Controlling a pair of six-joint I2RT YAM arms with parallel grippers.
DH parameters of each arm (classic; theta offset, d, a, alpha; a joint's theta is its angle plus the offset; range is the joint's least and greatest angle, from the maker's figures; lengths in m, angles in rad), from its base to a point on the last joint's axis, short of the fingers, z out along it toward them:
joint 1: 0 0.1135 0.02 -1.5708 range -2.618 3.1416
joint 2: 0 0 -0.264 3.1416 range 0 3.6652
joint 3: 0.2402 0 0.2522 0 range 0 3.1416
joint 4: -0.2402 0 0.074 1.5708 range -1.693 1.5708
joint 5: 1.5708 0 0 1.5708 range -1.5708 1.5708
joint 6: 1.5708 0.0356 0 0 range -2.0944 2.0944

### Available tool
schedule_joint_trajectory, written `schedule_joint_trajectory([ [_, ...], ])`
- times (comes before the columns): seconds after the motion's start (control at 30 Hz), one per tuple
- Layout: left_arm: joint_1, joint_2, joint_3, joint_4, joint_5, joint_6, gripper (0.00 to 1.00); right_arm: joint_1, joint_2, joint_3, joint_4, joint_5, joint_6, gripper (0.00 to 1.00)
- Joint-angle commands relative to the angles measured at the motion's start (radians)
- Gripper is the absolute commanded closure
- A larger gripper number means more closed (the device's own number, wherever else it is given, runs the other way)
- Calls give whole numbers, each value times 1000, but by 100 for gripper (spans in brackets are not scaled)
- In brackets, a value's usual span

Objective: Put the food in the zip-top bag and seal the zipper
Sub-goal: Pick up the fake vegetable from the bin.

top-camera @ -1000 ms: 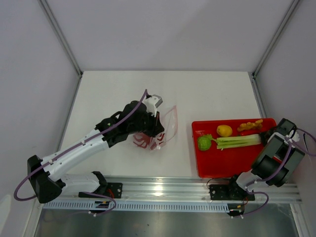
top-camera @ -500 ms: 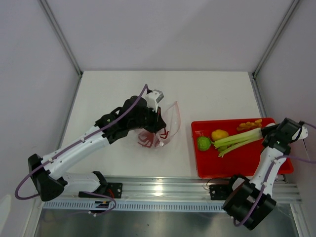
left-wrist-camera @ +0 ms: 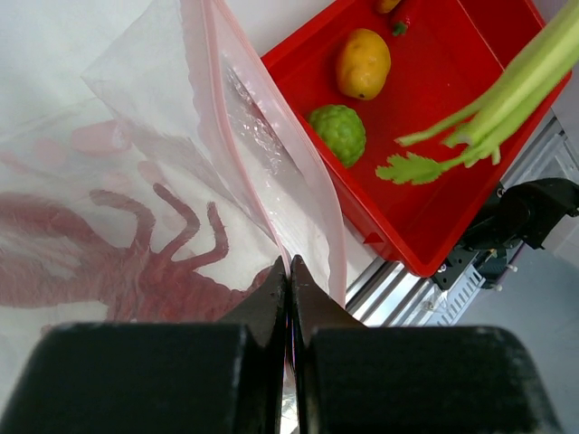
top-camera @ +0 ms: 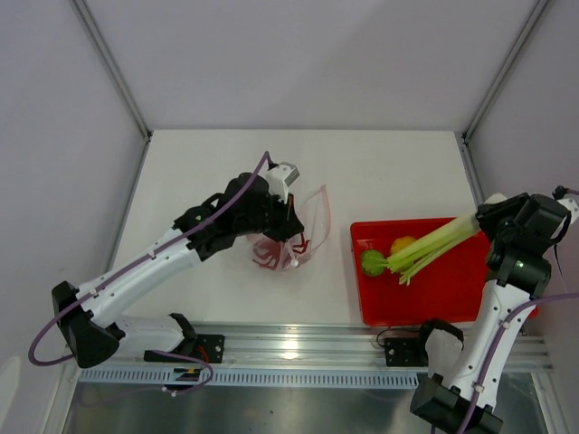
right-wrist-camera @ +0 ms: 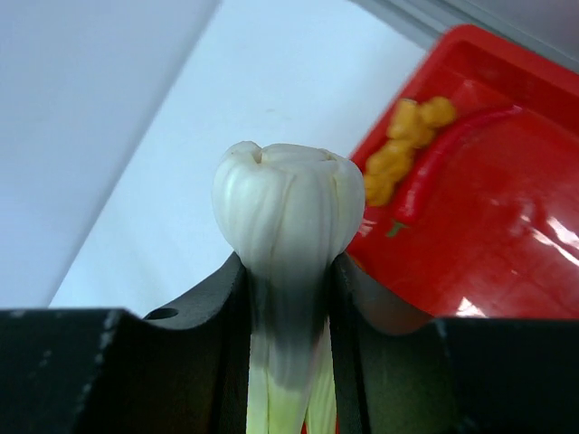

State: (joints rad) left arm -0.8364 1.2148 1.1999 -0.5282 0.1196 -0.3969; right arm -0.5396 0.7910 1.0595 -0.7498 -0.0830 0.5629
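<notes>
My left gripper [top-camera: 291, 237] is shut on the edge of the clear zip-top bag [top-camera: 303, 226] and holds its mouth open toward the tray; the pink zipper strip [left-wrist-camera: 219, 136] runs up from my closed jaws [left-wrist-camera: 289, 271]. My right gripper [top-camera: 493, 217] is shut on the white base of the pale-green stalk [top-camera: 434, 246], lifted and slanting over the red tray [top-camera: 443, 294]; the stalk's base [right-wrist-camera: 288, 208] sits between the fingers. A green round fruit [top-camera: 374, 263] and a yellow piece [top-camera: 401, 244] lie in the tray. A red pepper [right-wrist-camera: 448, 163] and orange pieces [right-wrist-camera: 407, 145] lie there too.
The tray also shows in the left wrist view [left-wrist-camera: 425, 217], right of the bag. A metal rail [top-camera: 298, 348] runs along the near table edge. White walls enclose the table at the back and sides.
My right arm has risen and lifted the stalk off the tray floor, its base end now high at the right. The left gripper raised the bag mouth slightly.
</notes>
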Motion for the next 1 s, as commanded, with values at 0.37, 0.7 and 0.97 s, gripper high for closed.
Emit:
schedule_joint_trajectory([
  [0.37,25,55,113,-10,72,-28,99,346,34,266,136,-127,84,100],
  [0.7,26,57,110,-27,86,-31,99,710,157,342,338,222,95,100],
  [0.97,26,58,122,-33,94,-33,99,999,272,366,483,567,20,100],
])
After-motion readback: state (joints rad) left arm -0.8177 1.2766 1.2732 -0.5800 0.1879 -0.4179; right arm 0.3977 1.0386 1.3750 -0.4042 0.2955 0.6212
